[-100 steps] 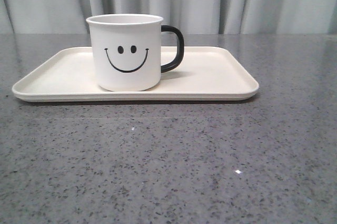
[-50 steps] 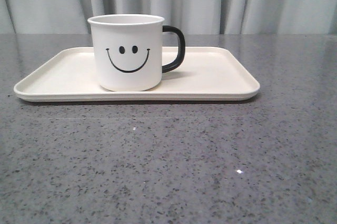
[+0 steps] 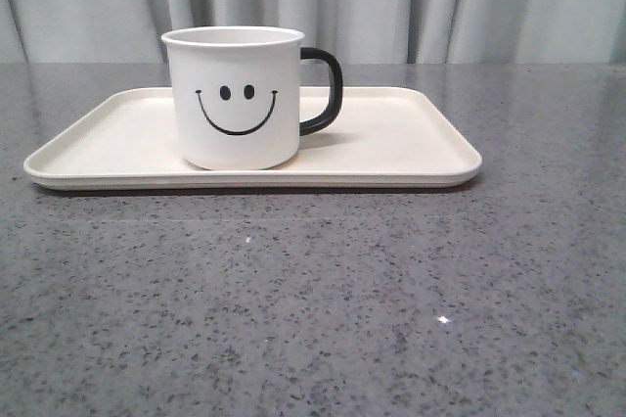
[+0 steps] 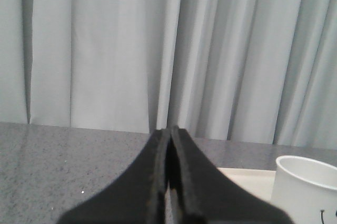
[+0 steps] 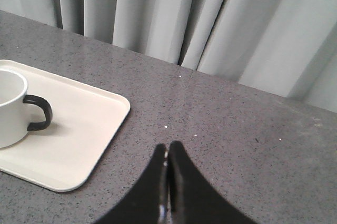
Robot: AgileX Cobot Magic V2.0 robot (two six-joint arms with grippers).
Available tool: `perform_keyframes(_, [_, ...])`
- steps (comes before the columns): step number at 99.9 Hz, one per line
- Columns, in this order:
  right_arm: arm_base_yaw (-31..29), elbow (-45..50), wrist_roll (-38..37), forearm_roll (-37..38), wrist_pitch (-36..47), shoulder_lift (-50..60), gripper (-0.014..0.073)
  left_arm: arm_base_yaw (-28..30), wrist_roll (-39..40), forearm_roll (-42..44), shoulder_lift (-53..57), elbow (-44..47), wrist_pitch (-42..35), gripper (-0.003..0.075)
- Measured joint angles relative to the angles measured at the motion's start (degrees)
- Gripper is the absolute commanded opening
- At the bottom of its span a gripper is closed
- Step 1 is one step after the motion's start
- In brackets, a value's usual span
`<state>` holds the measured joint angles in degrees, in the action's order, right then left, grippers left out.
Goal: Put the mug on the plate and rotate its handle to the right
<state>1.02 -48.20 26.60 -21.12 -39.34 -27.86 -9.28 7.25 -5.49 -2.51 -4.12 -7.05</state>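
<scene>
The white smiley-faced enamel mug [image 3: 233, 99] is stood on the cream rectangular tray [image 3: 411, 143], black loop handle [image 3: 323, 91] rightward, apart from both closed, empty grippers [image 4: 169, 145] [image 5: 167, 155]. Any careless sweep could knock it.

A grey speckled stone-look desk [image 3: 313, 300] fills the lower part of the front view and runs back to a straight far edge. Its surface is polished: small bright glints of light sit on it, and a soft sheen lies across the near part. Behind it hangs a pale grey curtain [image 3: 391, 1] in long vertical folds, with darker shadow lines between the pleats. Both wrist views show the same curtain and desk. The lighting is even and soft.
</scene>
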Motion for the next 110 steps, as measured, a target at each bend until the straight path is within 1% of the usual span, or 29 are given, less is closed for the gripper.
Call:
perform_keyframes(13, [0.00, 0.00, 0.00, 0.00, 0.00, 0.00, -0.0059, 0.65, -0.10, 1.26, 2.73, 4.04, -1.03, -0.0020])
perform_keyframes(25, [0.00, 0.00, 0.00, 0.00, 0.00, 0.00, -0.0059, 1.72, -0.20, 3.78, 2.73, 4.08, -1.12, -0.0020])
perform_keyframes(45, [0.00, 0.00, 0.00, 0.00, 0.00, 0.00, -0.0059, 3.57, -0.20, 6.48, 2.73, 4.08, 3.17, -0.0020])
perform_keyframes(61, [0.00, 0.00, 0.03, 0.00, 0.00, 0.00, -0.0059, 3.80, -0.30, 8.49, 2.73, 4.08, 4.47, -0.0020])
perform_keyframes(110, [0.00, 0.00, 0.03, 0.00, 0.00, 0.00, -0.0059, 3.80, -0.40, 9.21, 2.73, 4.08, 4.83, -0.0020])
